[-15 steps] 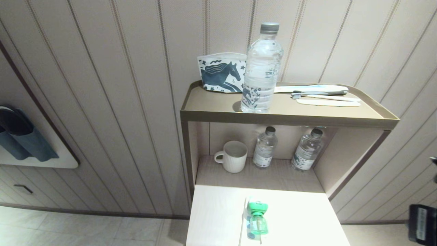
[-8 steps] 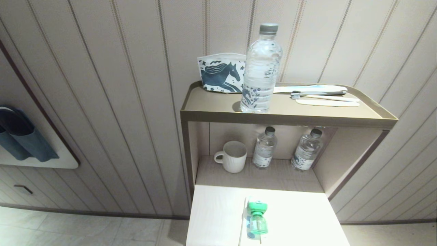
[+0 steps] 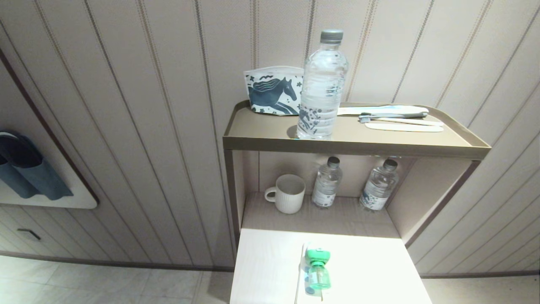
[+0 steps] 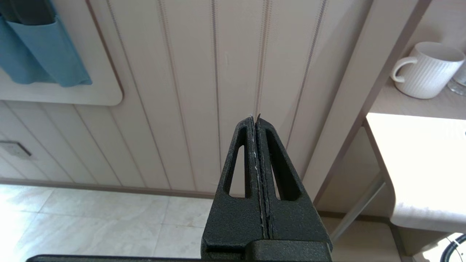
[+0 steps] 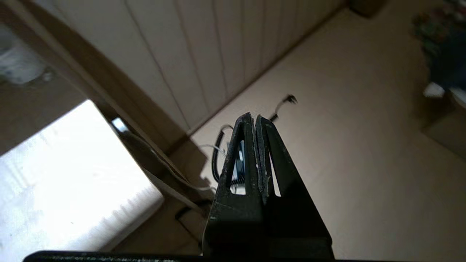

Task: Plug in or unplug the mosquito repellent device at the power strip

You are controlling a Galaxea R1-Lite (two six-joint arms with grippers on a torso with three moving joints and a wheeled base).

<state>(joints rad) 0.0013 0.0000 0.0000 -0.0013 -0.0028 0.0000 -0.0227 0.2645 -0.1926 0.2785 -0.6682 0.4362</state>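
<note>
The mosquito repellent device point(image 3: 317, 270), green-topped with a clear green bottle, lies against the white power strip point(image 3: 301, 274) near the front edge of the pale table point(image 3: 371, 270); whether it is plugged in I cannot tell. Neither arm appears in the head view. My left gripper point(image 4: 255, 117) is shut and empty, left of the table, pointing at the panelled wall. My right gripper point(image 5: 251, 117) is shut and empty too, hanging beside the table's right side over the floor.
A shelf unit point(image 3: 354, 145) behind the table carries a large water bottle point(image 3: 321, 86), a horse-print pouch point(image 3: 272, 90) and toothbrushes point(image 3: 396, 118). Below stand a white mug point(image 3: 287, 193) and two small bottles point(image 3: 327, 183). Cables point(image 5: 218, 156) lie on the floor by the table.
The right arm, seen at the head view's right edge a second ago, has dropped out of that view. The device and the strip have not moved.
</note>
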